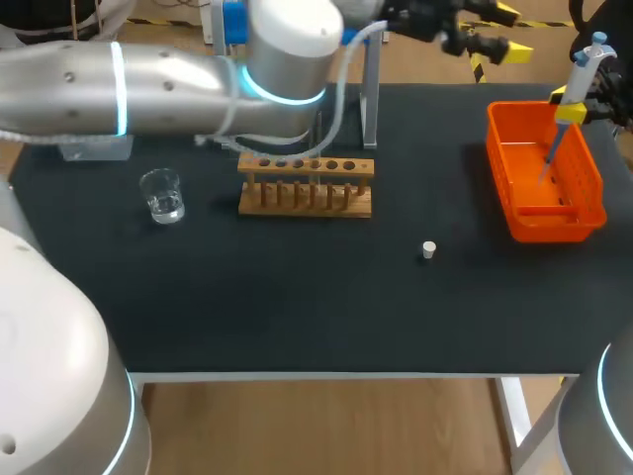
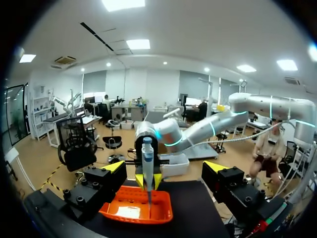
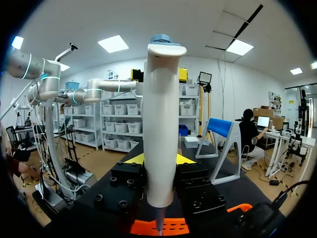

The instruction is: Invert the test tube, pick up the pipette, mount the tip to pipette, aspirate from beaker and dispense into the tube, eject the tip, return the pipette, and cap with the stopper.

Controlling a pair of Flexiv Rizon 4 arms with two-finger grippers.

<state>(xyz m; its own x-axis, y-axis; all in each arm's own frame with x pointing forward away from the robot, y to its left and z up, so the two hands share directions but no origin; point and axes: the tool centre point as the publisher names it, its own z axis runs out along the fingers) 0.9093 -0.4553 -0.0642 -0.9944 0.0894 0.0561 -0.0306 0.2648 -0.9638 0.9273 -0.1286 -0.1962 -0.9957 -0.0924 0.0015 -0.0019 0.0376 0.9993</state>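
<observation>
Your right claw (image 1: 567,105) is clamped on the pipette (image 1: 590,61), tip down over the orange basket (image 1: 596,198) at the table's (image 1: 297,317) 2 o'clock; your left claw (image 1: 508,31) gapes empty. This is likely tip ejection; next, return it to the stand (image 1: 371,99) at 12 o'clock.

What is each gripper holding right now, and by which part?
The right gripper holds the pipette, jaws clamped on the lower body just above the thin shaft, over the orange basket. The left gripper is open and holds nothing.
</observation>
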